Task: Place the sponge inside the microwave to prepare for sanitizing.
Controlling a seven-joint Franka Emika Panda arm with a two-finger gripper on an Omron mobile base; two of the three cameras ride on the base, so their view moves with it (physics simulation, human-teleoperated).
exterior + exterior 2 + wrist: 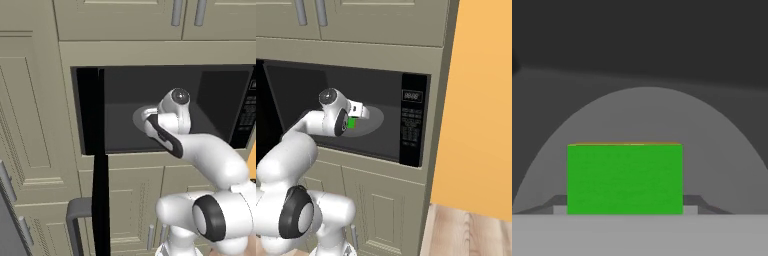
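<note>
1. The sponge [624, 179] is a bright green flat block with a thin yellow-orange strip along its far top edge; in the right base view it shows as a small green patch [350, 123] at the hand.
2. It sits between the gripper's [625, 210] fingers, whose grey tips [690, 205] peek out on either side of it, so the claw is clamped on the sponge.
3. The sponge is inside the microwave [414, 120], over the near part of the round turntable [712, 130]; contact with the plate cannot be told.
4. The microwave's glossy black door [95, 150] stands swung open at the left.
5. The white arm reaches up from the base and forward through the opening, its wrist bent so the gripper [356, 116] points into the dark grey cavity.
6. The black button panel [412, 125] lies to the right of the hand.
</note>
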